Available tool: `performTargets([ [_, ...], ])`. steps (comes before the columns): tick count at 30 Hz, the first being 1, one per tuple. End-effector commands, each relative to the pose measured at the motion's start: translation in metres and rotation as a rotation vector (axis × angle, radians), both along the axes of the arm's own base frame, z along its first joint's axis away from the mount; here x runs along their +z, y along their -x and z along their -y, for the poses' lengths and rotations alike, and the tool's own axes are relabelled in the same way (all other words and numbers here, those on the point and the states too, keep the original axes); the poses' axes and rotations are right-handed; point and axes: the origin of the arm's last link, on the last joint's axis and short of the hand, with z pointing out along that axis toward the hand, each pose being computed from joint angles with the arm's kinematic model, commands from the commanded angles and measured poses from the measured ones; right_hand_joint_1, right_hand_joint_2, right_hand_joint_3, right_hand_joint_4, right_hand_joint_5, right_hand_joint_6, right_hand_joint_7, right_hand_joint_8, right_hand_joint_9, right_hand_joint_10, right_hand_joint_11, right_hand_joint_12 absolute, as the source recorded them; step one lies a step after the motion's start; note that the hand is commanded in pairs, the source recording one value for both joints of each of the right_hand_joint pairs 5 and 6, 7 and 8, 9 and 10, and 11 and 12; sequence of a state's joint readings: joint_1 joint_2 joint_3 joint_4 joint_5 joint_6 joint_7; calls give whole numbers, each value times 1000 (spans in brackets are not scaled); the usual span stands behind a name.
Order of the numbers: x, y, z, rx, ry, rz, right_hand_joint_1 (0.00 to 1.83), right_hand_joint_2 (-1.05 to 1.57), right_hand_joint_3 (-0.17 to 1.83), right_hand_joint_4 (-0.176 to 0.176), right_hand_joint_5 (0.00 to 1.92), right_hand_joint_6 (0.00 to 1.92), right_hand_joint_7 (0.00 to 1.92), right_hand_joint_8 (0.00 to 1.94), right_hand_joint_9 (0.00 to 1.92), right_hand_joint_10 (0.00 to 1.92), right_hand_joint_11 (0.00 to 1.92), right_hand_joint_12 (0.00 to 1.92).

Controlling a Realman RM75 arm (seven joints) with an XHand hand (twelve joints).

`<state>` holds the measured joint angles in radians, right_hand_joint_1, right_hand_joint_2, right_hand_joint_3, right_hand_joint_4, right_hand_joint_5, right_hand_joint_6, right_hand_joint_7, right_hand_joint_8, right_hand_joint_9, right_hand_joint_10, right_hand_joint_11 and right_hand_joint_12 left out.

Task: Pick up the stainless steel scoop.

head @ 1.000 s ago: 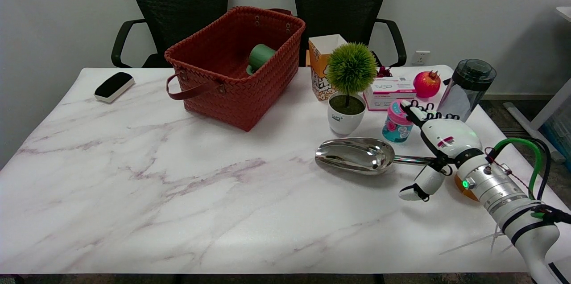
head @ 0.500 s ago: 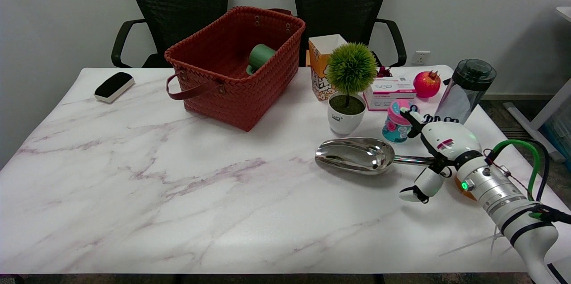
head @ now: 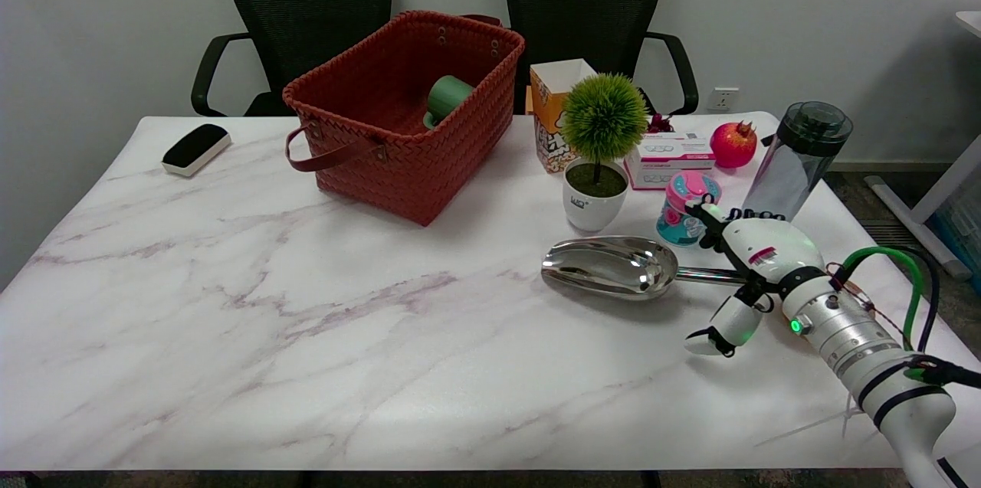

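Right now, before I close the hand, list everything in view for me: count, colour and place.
stainless steel scoop: 1, silver, table's right, handle under hand
woven basket: 1, red-brown, far centre
green mug: 1, inside basket
popcorn box: 1, orange-white, behind plant
potted ball plant: 1, green, white pot
tissue pack: 1, white, far right
pomegranate: 1, red
small lidded cup: 1, pink-teal
smoky bottle: 1, grey
eraser block: 1, black-white, far left
office chairs: 2, black
right hand: white-black, fingers spread over scoop handle
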<state>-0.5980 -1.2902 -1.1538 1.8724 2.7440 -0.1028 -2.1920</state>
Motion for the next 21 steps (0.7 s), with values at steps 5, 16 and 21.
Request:
performTargets([
  [5,-4,4,2,-16,-5,14,1119,-263,758,0,313,313,721,721,796,796,1145,1145],
  [16,-8,3,7,-13,-24,19,1117,-249,741,0,349,349,767,767,839,839,1174,1174],
  [21,-7,6,6,-30,-12,28,1118,-244,734,0,353,353,768,768,837,837,1170,1170],
])
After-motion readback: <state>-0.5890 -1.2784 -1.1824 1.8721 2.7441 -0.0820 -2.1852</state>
